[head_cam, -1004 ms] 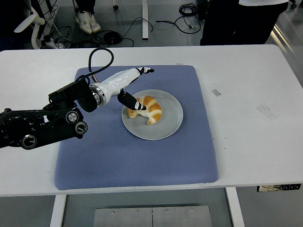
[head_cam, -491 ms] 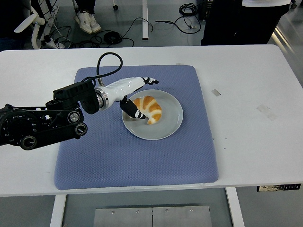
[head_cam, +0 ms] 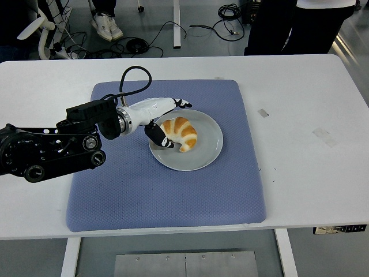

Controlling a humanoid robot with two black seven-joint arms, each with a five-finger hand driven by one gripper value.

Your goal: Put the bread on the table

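One arm is in view, the black left arm (head_cam: 49, 151), reaching in from the left edge over a white desk (head_cam: 300, 133). Its white-shelled left hand (head_cam: 154, 115) lies at the left rim of a grey plate (head_cam: 210, 141), which rests on a blue mat (head_cam: 173, 190) spread over the middle of the desk. The bread (head_cam: 180, 132), a golden croissant with pale stripes, sits on the plate, left of the plate's middle. The hand is spread on either side of the croissant's left end: the dark thumb (head_cam: 158, 137) is down on the plate at the near-left side of the bread, touching it or very nearly so, while the other fingertips (head_cam: 184, 104) reach past the far rim of the plate, above the bread. The hand has not closed on the bread, which lies flat on the plate. A black cable (head_cam: 131, 78) loops up from the wrist over the mat. At the top right a person's dark trouser legs (head_cam: 288, 26) stand behind the desk.
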